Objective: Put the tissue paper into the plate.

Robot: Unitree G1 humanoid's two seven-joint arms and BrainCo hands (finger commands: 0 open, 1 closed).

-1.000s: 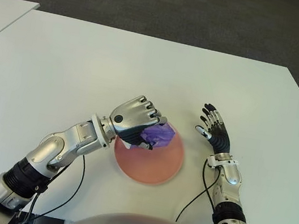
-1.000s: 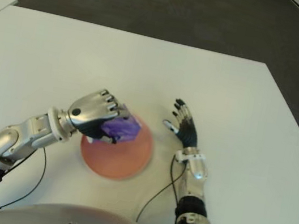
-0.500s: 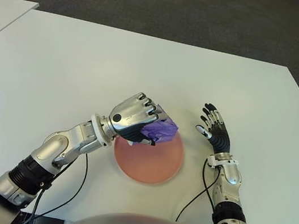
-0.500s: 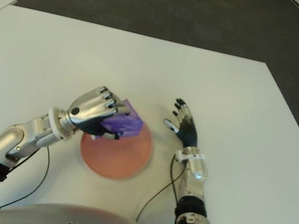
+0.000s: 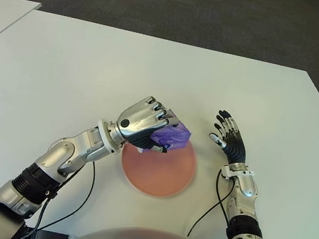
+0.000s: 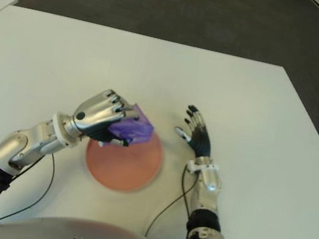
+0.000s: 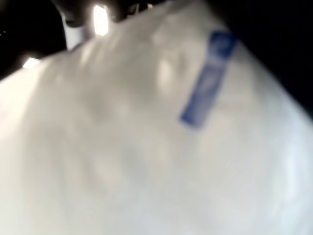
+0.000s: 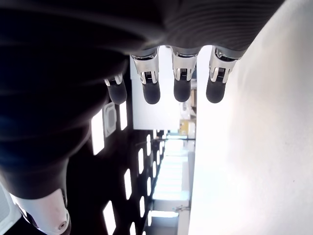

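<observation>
The left hand (image 5: 142, 123) clutches the crumpled purple tissue paper (image 5: 171, 135) in curled fingers above the round pink plate's (image 5: 160, 172) far rim. The right hand (image 5: 231, 144), fingers spread and empty, shows right of the plate over the white counter (image 5: 64, 67).

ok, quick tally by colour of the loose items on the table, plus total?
Purple: 1, the tissue paper, held in the left hand over the far rim of the plate.
Pink: 1, the plate on the white table.
Total: 2.
The right hand is open, beside the plate on its right, holding nothing.
</observation>
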